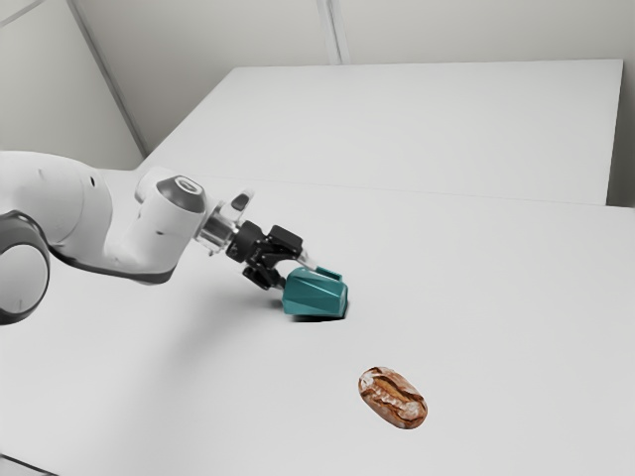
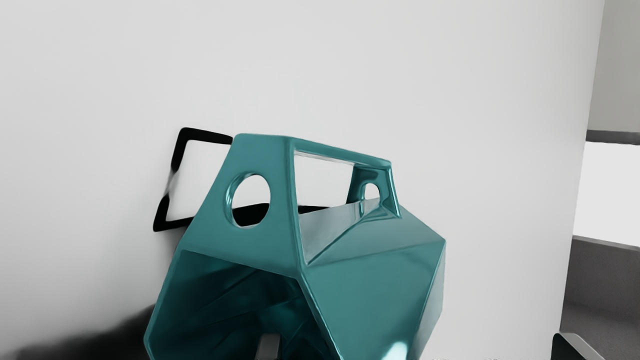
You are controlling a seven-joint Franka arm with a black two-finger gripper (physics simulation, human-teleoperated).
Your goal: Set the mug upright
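Well, we work at a broad pale table [image 1: 496, 288], and our white arm [image 1: 149, 223] reaches over it from the exterior view's left. At its end, our gripper [image 1: 297, 273] stands wide, nothing clamped, right at the teal mug [image 1: 316, 296]. The mug lies on its side on the table, with its mouth [image 2: 240, 310] facing us and its base pointing away, toward the exterior view's right. That is the relation the next move turns on: the long axis runs outward from our hand, from mouth to base, and one wall of the mug sits between our spread fingers. A brown bread roll [image 1: 394, 398] rests apart from it, nearer the exterior camera, and should not get in our way. The handle [image 2: 262, 200] stands up along the mug's upper side. Smallest, one fingertip [image 2: 268, 348] shows against the mouth's dark hollow, while the other fingertip [image 2: 575, 348] is outside, well clear of the wall. We judge that we should close on that wall, lift a little and swing the mouth upward; a shallow pinch could let the slanted faces slip or roll.
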